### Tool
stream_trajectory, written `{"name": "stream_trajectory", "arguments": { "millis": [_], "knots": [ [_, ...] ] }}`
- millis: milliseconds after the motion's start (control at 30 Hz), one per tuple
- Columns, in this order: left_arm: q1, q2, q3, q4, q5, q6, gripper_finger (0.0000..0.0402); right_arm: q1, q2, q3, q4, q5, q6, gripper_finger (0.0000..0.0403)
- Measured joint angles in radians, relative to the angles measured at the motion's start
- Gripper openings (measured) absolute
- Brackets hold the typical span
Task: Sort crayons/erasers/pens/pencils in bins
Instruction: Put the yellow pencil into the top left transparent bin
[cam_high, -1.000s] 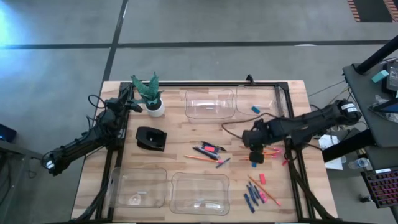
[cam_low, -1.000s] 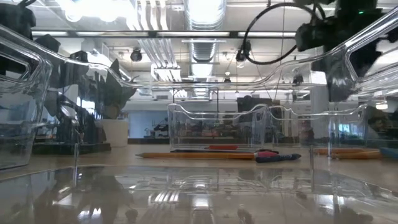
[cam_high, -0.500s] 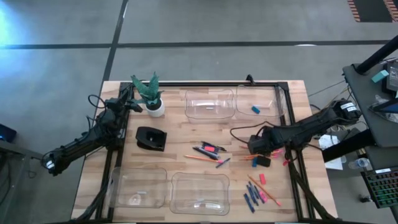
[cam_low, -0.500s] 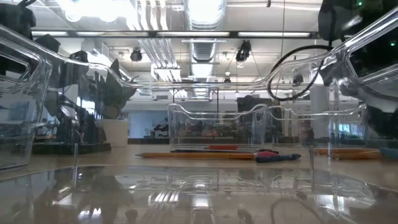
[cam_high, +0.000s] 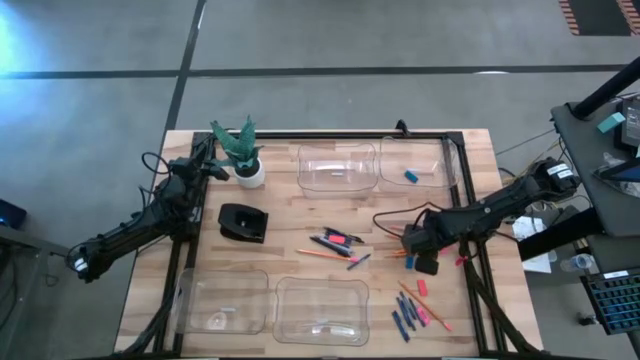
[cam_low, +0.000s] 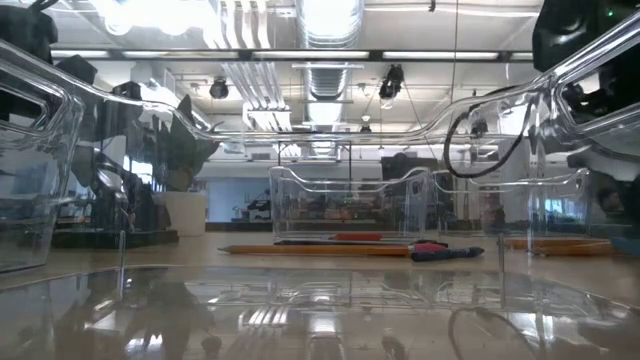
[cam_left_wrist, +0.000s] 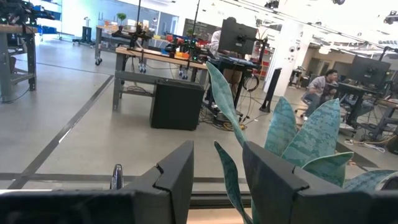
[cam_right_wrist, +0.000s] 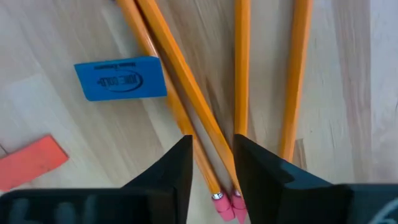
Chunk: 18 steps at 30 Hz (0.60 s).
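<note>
Far left of the desk (cam_high: 285, 205), the left gripper (cam_high: 207, 163) is parked by the potted plant (cam_high: 241, 152), jaws spread with nothing between them. It just waits there. A small black box (cam_high: 241, 222) sits nearby.

Of the four bins, the two near ones, near-left bin (cam_high: 223, 300) and near-middle bin (cam_high: 321, 310), look bare from above, and so does the far-middle bin (cam_high: 337, 167). Only the far-right bin (cam_high: 420, 162) has anything: one light-blue eraser (cam_high: 410, 176). So I'd say the sort has barely started.

In the middle there's a loose heap of pens (cam_high: 330, 243) with a pencil (cam_high: 322, 254) and something pink mixed in.

On the right, the right gripper (cam_right_wrist: 211, 163) is down low over a bunch of pencils (cam_right_wrist: 186, 93), jaws partly spread and straddling a couple of them near the pink ends, not pinched yet as far as I can see. A blue eraser (cam_right_wrist: 120, 78) and a red eraser (cam_right_wrist: 31, 160) lie just beside.

Near right, the crayons (cam_high: 404, 314) plus some pink bits are on the wood, unsorted. Nearly everything is left to do.
</note>
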Motion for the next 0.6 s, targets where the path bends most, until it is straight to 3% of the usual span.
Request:
{"name": "stream_trajectory", "arguments": {
  "millis": [267,600],
  "knots": [
    [0.000,0.000,0.000,0.000,0.000,0.000,0.0125,0.012,0.000,0.001,0.000,0.016,-0.023,0.0154],
    [0.000,0.000,0.000,0.000,0.000,0.000,0.0125,0.012,0.000,-0.001,0.062,0.043,-0.055,0.0133]
  ]
}}
